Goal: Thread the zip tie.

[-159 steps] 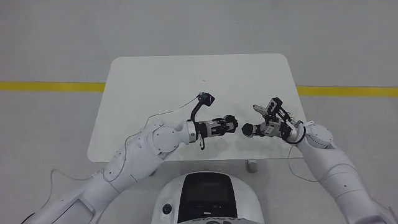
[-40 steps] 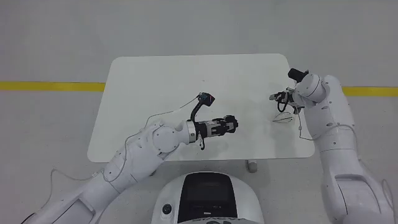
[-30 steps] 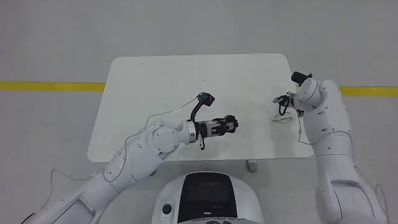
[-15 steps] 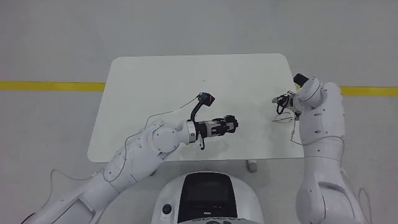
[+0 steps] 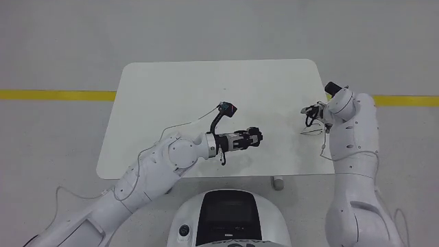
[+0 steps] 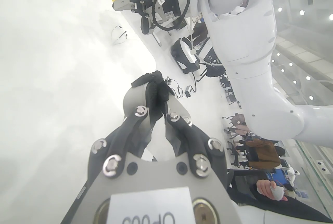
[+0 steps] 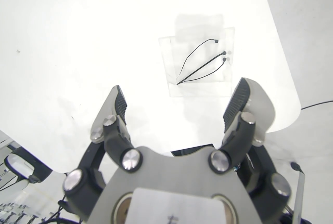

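Zip ties (image 7: 200,68), three thin black ones, lie in a shallow clear tray (image 7: 226,84) near the right-hand edge of the white table (image 5: 206,96). Each is an open strand. Their heads are spread apart at one end and their tails run together at the other, and none is looped through its own head. So you should treat the threading as not yet begun, with no tie picked up.

Your right gripper (image 7: 180,95) hangs above the table just short of the tray. Its fingers are spread wide and hold nothing. Your left gripper (image 6: 153,90) sits over the middle of the table nearer the robot, well apart from the tray. Its fingers are pressed together, and I can see nothing between them.

What is left, as I judge it:
- take one tie out of the tray
- get a hold on both its head and its tail
- feed the tail through the head

Watch for these:
- **Bunched tails:** They touch or cross where they meet, so a grab there may lift more than one tie. The heads lie further apart and look like the cleaner place to pinch.
- **Tray walls:** The low walls may block a flat approach.
- **Table edge:** It runs close beside the tray, so a nudged tray could slide toward it.
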